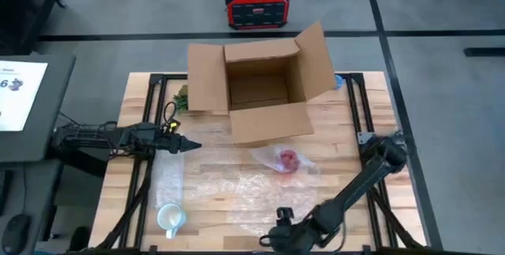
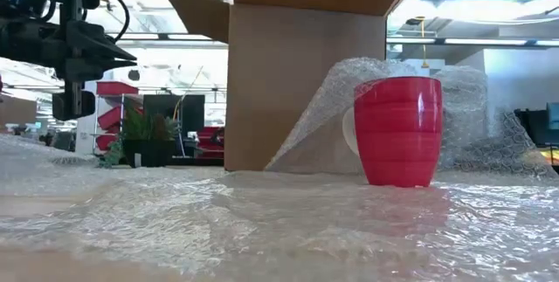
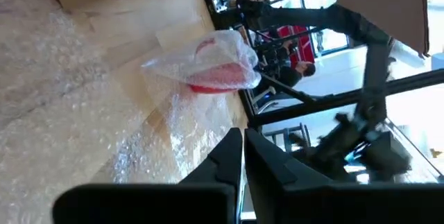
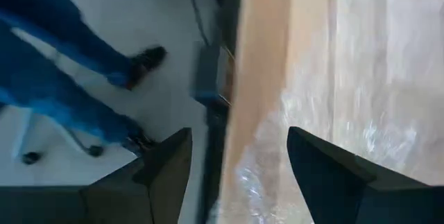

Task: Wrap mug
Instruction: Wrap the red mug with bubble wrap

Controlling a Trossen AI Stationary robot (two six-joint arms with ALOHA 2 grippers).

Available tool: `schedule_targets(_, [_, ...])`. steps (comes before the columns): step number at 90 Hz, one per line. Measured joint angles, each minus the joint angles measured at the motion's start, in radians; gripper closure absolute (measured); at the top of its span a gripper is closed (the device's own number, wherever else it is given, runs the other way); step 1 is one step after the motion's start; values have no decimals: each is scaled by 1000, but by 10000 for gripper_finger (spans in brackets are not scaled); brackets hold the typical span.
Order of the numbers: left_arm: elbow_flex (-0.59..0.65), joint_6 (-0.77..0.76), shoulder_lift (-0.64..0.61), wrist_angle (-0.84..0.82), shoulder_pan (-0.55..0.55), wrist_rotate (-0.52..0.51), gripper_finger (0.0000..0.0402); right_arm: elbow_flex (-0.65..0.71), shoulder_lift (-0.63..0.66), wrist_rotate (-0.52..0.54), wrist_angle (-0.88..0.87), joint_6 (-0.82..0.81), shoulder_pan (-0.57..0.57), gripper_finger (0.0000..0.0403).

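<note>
The left arm is reaching in level from the left edge of the worktop, its left gripper (image 1: 189, 145) pointing toward the middle with fingers (image 3: 229, 156) pressed together. The right arm is stretching diagonally down to the near edge, its right gripper (image 4: 239, 156) holding its fingers spread apart.

**Hidden, cropped and blurred parts**

In the high view, the red mug (image 1: 289, 160) is veiled by crumpled bubble wrap (image 1: 237, 182), so its handle cannot be made out. At 6 o'clock, the right gripper (image 1: 278, 239) is cut by the picture's lower edge, and its fingers are only seen apart in its own wrist view. The cardboard box (image 2: 306, 72) is cropped at 12 o'clock in the low view; its interior is hidden there. In the right wrist view, a person's legs (image 4: 62, 78) are blurred and cut off at 9 o'clock. The green object (image 1: 181, 97) beside the box is partly hidden and too small to identify.
</note>
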State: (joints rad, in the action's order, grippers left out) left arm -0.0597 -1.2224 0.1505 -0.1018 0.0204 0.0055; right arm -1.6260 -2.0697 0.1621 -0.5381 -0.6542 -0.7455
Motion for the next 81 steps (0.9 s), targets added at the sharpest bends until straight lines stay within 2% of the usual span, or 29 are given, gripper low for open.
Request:
schedule_targets(20, [0,-24,0,-2,0,5,402,0,-113,-3,4,-3,9,183])
schedule_targets(35, [0,-32,0,-3,0,10,402,-2,-161,5,9,-5,22,207])
schedule_targets(52, [0,-43,0,-3,0,12,402,-5,-171,8,1,-27,35,271])
schedule_targets(69, [0,-43,0,-4,0,12,402,-2,-144,-26,-47,-29,66,383])
schedule_targets(81, [0,-40,0,-4,0,12,402,2,-59,-32,-104,-77,88,394])
